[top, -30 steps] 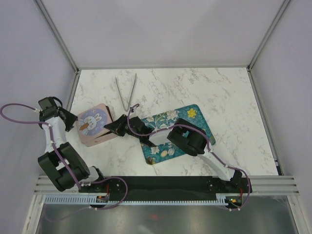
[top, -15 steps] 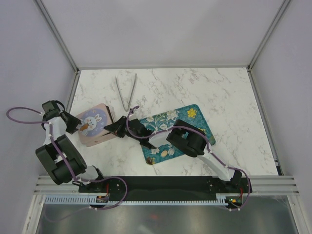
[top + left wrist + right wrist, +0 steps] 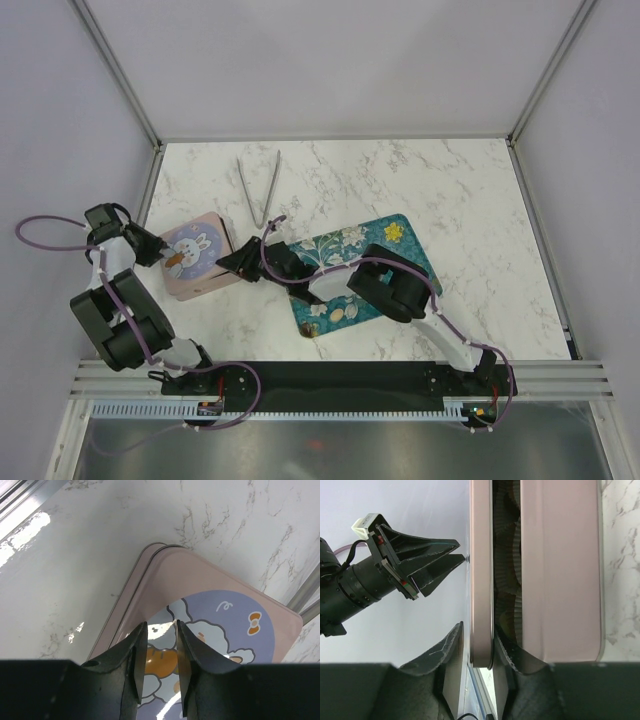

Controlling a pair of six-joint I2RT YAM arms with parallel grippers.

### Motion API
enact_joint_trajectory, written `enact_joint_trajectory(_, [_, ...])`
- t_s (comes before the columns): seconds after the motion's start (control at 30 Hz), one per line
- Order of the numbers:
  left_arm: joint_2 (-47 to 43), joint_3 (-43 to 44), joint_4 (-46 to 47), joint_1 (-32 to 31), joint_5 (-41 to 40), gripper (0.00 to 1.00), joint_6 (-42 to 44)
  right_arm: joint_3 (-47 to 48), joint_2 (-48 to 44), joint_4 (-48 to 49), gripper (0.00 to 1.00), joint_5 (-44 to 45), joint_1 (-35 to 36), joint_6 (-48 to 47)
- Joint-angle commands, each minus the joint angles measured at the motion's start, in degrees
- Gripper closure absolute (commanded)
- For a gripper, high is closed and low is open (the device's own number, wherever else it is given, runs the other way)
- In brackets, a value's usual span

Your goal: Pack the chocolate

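Observation:
A pink tin with a bunny-print lid (image 3: 190,252) stands at the table's left. My right gripper (image 3: 228,262) is opening around the lid's right rim (image 3: 481,580), with the lid slightly ajar from the tin's base (image 3: 560,570). Dark crinkled paper cups (image 3: 507,555) show in the gap. My left gripper (image 3: 155,250) hovers at the lid's left edge (image 3: 225,620), its jaws a little apart and empty (image 3: 160,625). It also shows in the right wrist view (image 3: 462,558). A few pale chocolates (image 3: 340,313) lie on the teal tray's near left corner. Any chocolate in the tin is hidden.
The teal flowered tray (image 3: 400,245) lies right of the tin, partly under my right arm. Metal tongs (image 3: 258,185) lie behind the tin. The enclosure's left wall and frame post (image 3: 150,185) stand close to my left gripper.
My left gripper has shifted slightly right and back, up to the lid's left edge, and the left arm's elbow has dropped. My right gripper has loosened its hold on the lid.

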Motion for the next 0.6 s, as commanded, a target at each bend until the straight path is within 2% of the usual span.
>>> enact_joint_trajectory(0.0, [2.3,0.3,0.1,0.2,2.5,0.63,2.3,-1.9,-3.7,0.6,0.63,-0.3,-0.6,-2.4])
enact_joint_trajectory(0.13, [2.6,0.3,0.2,0.1,3.3,0.65,2.2,-3.1,-4.9,0.7,0.60,-1.3,-0.8,-3.1])
enact_joint_trajectory(0.2, [3.0,0.3,0.5,0.1,3.7,0.66,2.2,-4.9,-6.0,-0.7,0.53,-0.5,-0.9,-4.0])
enact_joint_trajectory(0.43, [3.4,0.6,0.5,0.1,4.5,0.67,2.3,-10.7,-10.7,-1.4,0.44,-0.3,-2.4,-3.5])
enact_joint_trajectory(0.57, [3.7,0.8,0.6,0.1,4.9,0.68,2.4,-11.2,-13.8,-5.9,0.41,1.7,-3.1,-7.4])
